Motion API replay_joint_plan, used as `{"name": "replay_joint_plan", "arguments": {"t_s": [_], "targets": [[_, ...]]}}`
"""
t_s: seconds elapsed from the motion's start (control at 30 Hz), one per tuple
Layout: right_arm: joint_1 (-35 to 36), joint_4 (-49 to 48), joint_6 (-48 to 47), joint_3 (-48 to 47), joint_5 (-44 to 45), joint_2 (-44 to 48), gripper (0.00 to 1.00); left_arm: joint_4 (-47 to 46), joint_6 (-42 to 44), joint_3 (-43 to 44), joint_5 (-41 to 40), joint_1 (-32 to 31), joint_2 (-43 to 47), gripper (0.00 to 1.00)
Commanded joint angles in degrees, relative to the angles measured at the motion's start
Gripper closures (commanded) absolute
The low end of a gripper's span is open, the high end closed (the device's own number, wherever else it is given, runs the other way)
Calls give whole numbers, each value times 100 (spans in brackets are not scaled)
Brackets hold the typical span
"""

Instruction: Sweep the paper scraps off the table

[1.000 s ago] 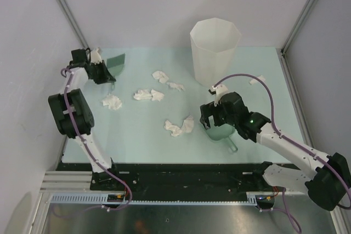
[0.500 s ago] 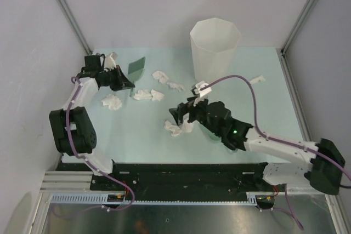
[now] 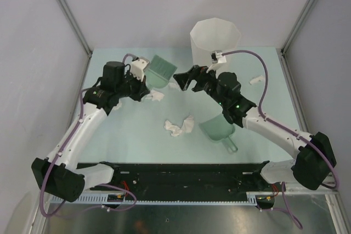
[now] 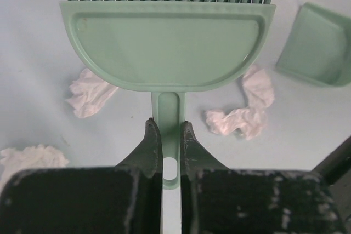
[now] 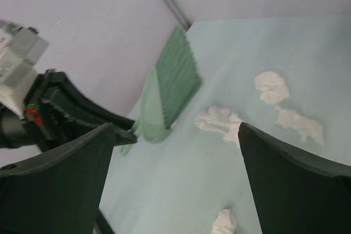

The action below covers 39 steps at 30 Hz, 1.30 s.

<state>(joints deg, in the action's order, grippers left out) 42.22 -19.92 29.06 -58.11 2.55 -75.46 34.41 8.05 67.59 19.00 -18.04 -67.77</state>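
My left gripper [image 3: 143, 82] is shut on the handle of a green hand brush [image 3: 160, 70], held over the far middle of the table [image 3: 126, 135]. In the left wrist view the fingers [image 4: 151, 146] clamp the brush [image 4: 167, 47], bristles pointing away. My right gripper [image 3: 184, 79] is open and empty, just right of the brush, facing it [image 5: 173, 86]. White paper scraps lie around: one pair [image 3: 180, 126] at mid table, one [image 3: 152, 96] under the left arm, one [image 3: 255, 79] at far right. More scraps show in the wrist views [image 4: 244, 114] [image 4: 88, 92] [image 5: 219, 119] [image 5: 271, 86].
A green dustpan [image 3: 219, 131] lies on the table at near right, handle toward the front; it also shows in the left wrist view [image 4: 321, 47]. A tall white faceted bin [image 3: 215, 42] stands at the back, right behind the right gripper. Grey walls and metal rails enclose the table.
The left arm swung from the far left corner to the far middle with the brush. The right gripper left the dustpan, passed the middle scraps and rose toward the brush.
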Motion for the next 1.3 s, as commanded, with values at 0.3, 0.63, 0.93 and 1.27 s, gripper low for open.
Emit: {"name": "replay_joint_plan", "arguments": {"t_s": [0.3,0.63,0.93,1.27], "targets": [[155,-1284,1189,-166,-1370,-1049,8,39,759,-106,-4,-525,325,100],[-20,-1963,1243,-157,-2020,-1270,100,250,618,78,903,-516,510,100],[-407,-2120,592,-96,-2565,116,100,716,126,1185,3001,335,572,0],[-135,-3121,742,150,-2382,998,100,698,-610,2293,4708,214,414,27]]}}
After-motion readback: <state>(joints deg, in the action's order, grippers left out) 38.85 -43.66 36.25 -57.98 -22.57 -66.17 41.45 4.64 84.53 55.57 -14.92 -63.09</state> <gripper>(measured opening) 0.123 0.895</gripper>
